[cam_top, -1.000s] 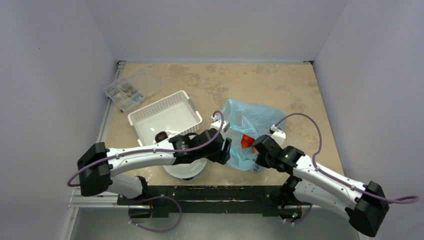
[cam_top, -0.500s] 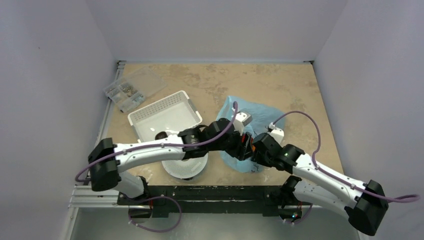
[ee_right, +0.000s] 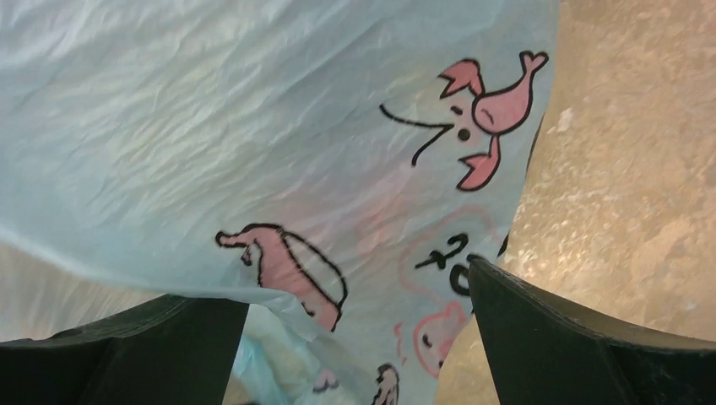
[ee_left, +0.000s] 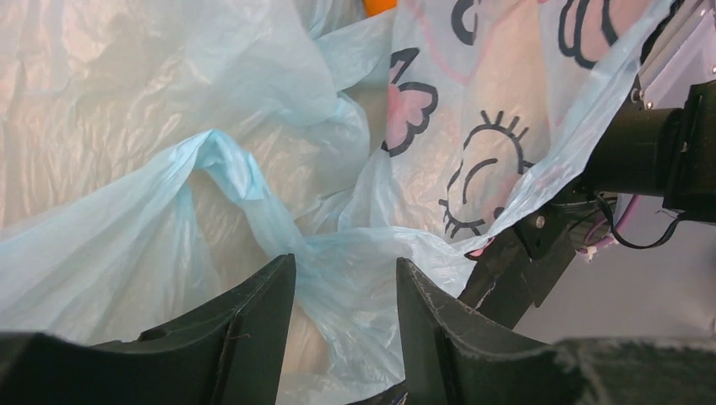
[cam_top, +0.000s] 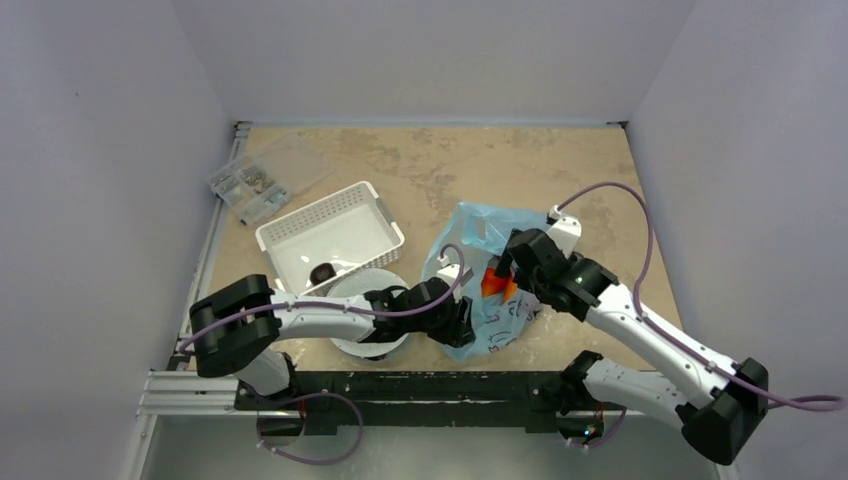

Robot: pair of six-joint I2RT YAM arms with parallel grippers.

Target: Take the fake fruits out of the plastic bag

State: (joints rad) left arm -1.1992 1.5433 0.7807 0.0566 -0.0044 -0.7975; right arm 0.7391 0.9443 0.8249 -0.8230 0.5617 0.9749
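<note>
**Right gripper let go of the bag as the left closed on its near corner**

Within the last second the right gripper (ee_right: 359, 337) released the plastic bag (cam_top: 500, 222) and moved from its near edge to above its middle. Its fingers stood wide apart, holding nothing, with printed film beneath them. The left gripper (ee_left: 346, 333) drew back from the bag's middle to its near-left corner. There its fingers were partly apart and narrowing, with a bunched fold of film between them; a firm pinch could not be confirmed. The bag lay crumpled on the table (cam_top: 560, 160), right of the white basket (cam_top: 310, 212). An orange-red fruit (cam_top: 492, 283) remained inside, beside the right gripper, while a dark fruit (cam_top: 322, 272) sat in the basket. This looked like a swap of roles, the left anchoring the bag and the right freed to reach in, so the task was unfinished
</note>
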